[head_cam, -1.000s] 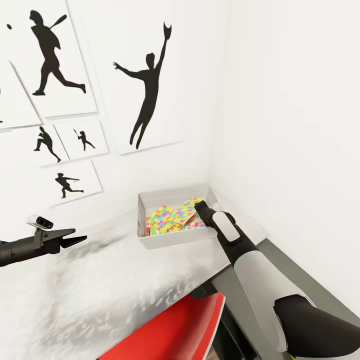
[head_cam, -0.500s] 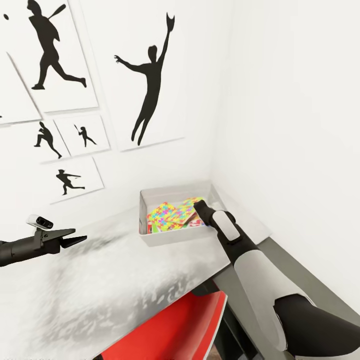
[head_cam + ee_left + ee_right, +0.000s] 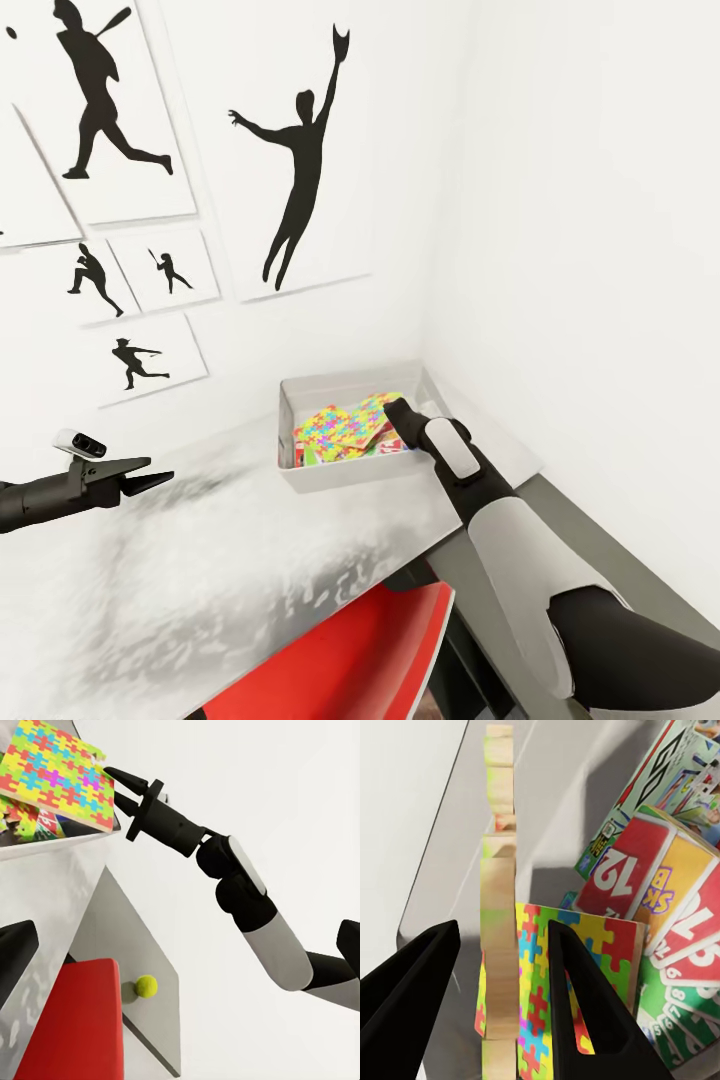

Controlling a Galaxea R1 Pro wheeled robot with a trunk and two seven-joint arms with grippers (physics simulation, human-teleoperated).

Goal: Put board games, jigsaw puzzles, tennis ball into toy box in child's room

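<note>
R hand (image 3: pixel 502 967) sat over the toy box (image 3: pixel 300 398) at the desk's (image 3: pixel 200 540) far corner, fingers spread either side of a jigsaw puzzle (image 3: pixel 499 907) on edge, not clamped. L hand (image 3: pixel 140 482) hung apart, jaws wide open on nothing. Risk: the puzzle could tip w/ no grip and catch the rim; tennis ball (image 3: pixel 146 985) not yet boxed.

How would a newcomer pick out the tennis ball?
Find the lower dark grey section of the table beside the red chair. The tennis ball rests on it, next to the chair's edge. It is the lone small yellow-green sphere; the other toys are flat printed boxes in the toy box.
</note>
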